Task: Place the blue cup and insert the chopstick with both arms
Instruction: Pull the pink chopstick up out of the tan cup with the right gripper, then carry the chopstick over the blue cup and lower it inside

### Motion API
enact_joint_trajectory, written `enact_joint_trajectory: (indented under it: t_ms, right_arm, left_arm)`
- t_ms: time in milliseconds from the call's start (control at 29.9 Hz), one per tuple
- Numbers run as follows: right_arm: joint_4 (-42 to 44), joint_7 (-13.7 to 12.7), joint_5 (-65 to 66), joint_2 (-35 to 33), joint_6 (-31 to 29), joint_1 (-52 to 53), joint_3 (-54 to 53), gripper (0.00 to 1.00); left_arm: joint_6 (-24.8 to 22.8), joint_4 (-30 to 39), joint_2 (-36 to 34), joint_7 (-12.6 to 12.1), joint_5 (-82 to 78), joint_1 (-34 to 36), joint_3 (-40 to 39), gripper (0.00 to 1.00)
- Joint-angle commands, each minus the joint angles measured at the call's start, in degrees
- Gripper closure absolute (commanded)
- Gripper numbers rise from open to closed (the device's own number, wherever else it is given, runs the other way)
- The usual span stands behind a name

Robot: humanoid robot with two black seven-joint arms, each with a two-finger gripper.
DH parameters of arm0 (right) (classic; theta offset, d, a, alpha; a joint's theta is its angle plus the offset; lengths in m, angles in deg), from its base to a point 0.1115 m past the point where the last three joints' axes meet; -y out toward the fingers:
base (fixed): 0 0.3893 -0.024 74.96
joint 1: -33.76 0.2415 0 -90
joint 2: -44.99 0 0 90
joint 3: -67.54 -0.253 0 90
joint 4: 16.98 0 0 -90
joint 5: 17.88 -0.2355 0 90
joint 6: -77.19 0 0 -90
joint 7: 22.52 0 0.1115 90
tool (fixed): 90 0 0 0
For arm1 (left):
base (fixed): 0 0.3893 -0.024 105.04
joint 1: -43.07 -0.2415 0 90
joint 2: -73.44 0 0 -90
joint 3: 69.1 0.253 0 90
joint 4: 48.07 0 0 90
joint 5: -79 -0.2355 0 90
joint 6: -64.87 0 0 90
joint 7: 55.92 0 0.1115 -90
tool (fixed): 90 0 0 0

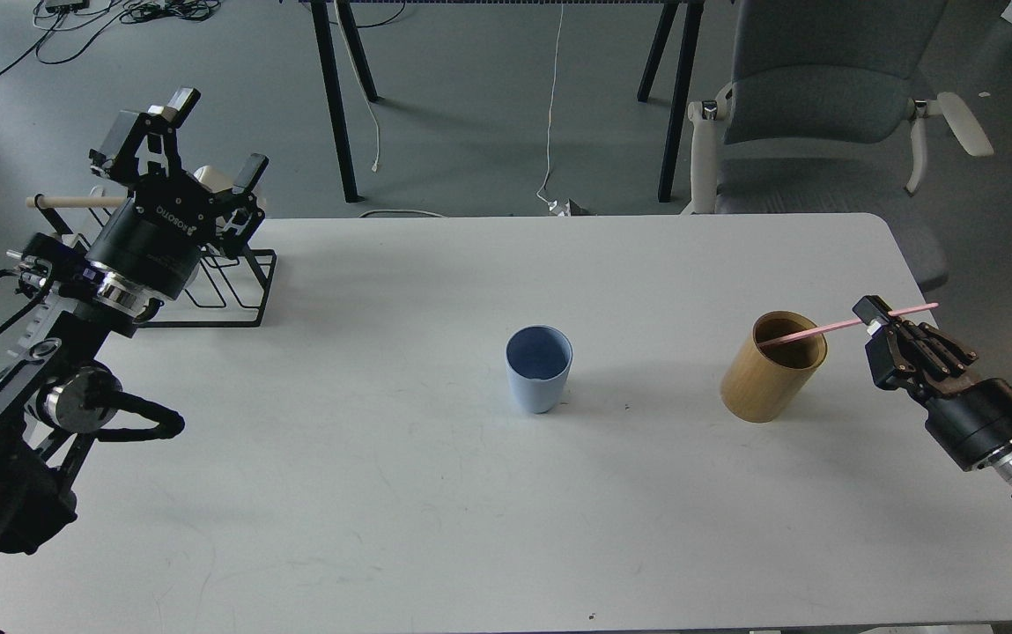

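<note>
The blue cup (539, 367) stands upright near the middle of the white table (382, 493), with nothing in it. To its right is the tan wooden cylinder holder (773, 365). The pink chopstick (814, 330) lies nearly level across the holder's mouth, its left tip over the opening. My right gripper (877, 329) is shut on the chopstick's right part, just right of the holder. My left gripper (197, 150) is open and empty, raised over the black wire rack at the table's far left corner, well away from the cup.
A black wire rack (224, 282) with a pale wooden dowel (70, 202) and a white mug (213, 180) sits at the far left. Behind the table are a grey chair (823, 106) and black table legs (334, 106).
</note>
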Motion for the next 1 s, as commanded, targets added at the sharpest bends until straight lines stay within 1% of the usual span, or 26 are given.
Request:
enact_joint_trajectory:
  t_ms: [0,134,267,401,501,635,701,802,902,969]
  right_arm:
    - [-5.60,0.00,-4.82,-4.80,0.00,-0.63,-0.30,1.00]
    - [-11.58,0.00,-7.64,-10.60,0.00,-1.16,-0.56,1.00]
    - [-16.06,0.00,-10.54,-14.47,0.00,-1.07,-2.49,1.00]
    - [-19.14,0.00,-12.30,-15.45,0.00,0.94,-3.20,1.00]
    - [-18.97,0.00,-11.96,-14.31,0.00,8.13,-1.19,1.00]
    - [-17.23,0.00,-11.87,-8.43,0.00,22.09,10.92,1.00]
    - [-13.72,0.00,-11.95,-5.79,0.00,30.53,20.66,1.00]
    - [-7.21,0.00,-11.95,0.18,0.00,44.33,36.39,1.00]
    - [-3.86,0.00,-11.95,3.36,0.00,51.64,46.70,1.00]
    - [-2.72,0.00,-11.78,3.80,0.00,54.55,50.23,1.00]
  left_arm:
    - [0.00,-0.96,0.17,0.00,0.00,0.00,0.00,0.03]
    - [0.00,-1.57,0.52,0.00,0.00,0.09,0.08,0.03]
    - [0.00,-2.28,0.52,0.00,0.00,0.09,0.08,0.03]
    - [0.00,-3.77,0.70,0.00,0.00,0.09,0.17,0.03]
    - [0.00,-4.47,0.87,0.00,0.00,0.00,0.26,0.03]
    - [0.00,-5.79,2.37,0.00,-0.18,0.09,0.35,0.03]
    - [0.00,-6.58,2.63,0.00,-0.26,0.17,0.35,0.03]
    - [0.00,-6.76,2.72,0.00,-0.18,0.44,0.52,0.03]
    - [0.00,-6.94,2.72,0.00,-0.26,0.53,0.52,0.03]
    - [0.00,-7.03,2.72,0.00,-0.18,0.53,0.52,0.03]
